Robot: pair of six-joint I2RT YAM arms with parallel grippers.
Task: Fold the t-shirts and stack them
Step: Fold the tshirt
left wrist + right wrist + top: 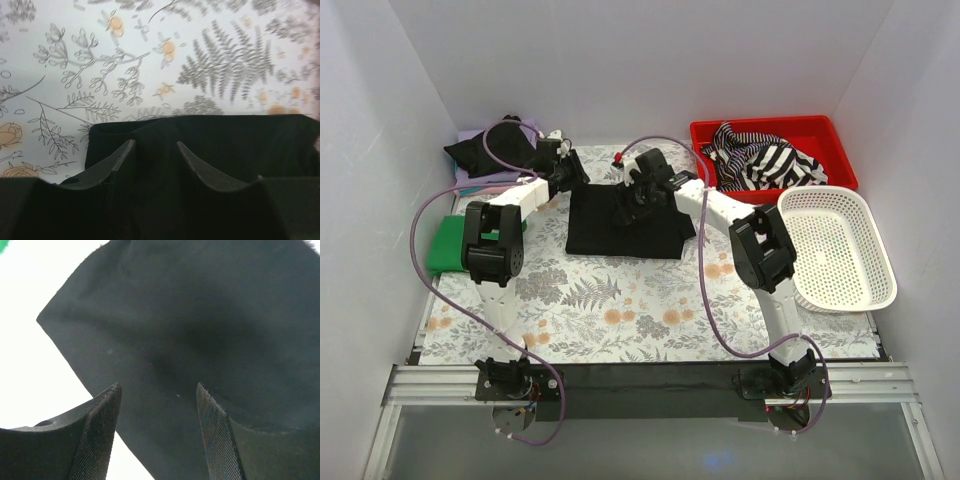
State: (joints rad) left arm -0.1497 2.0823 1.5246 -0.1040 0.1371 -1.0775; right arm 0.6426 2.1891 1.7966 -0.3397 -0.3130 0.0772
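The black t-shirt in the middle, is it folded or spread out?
Folded, at least partly: the black t-shirt lies as a rectangle, a sleeve-like flap sticking out at the right, and the left wrist view shows one layer over another.

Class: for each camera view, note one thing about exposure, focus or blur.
Top external: even light, sharp, the black t-shirt nearly featureless. Left wrist: floral table covering soft, blurrier toward the right edge. Right wrist: background beside the shirt blown out white.
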